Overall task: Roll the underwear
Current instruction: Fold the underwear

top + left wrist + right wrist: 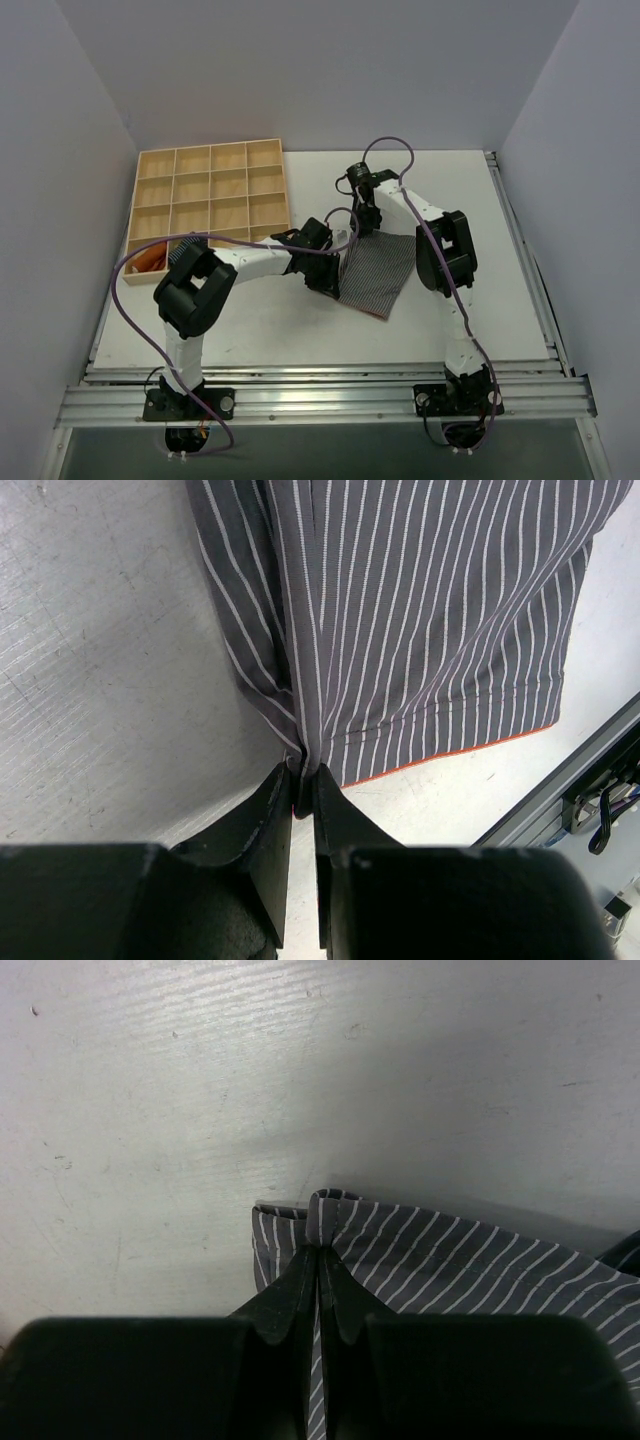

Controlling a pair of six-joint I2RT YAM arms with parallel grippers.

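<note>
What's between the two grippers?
Only the underwear, its edge pinched by left gripper and right gripper in the wrist views; top view shows nothing else there.

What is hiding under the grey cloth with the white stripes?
Only the white table shows around the grey white-striped cloth underwear, plus a thin orange edge along its hem. Whatever lies beneath its middle is covered.
</note>
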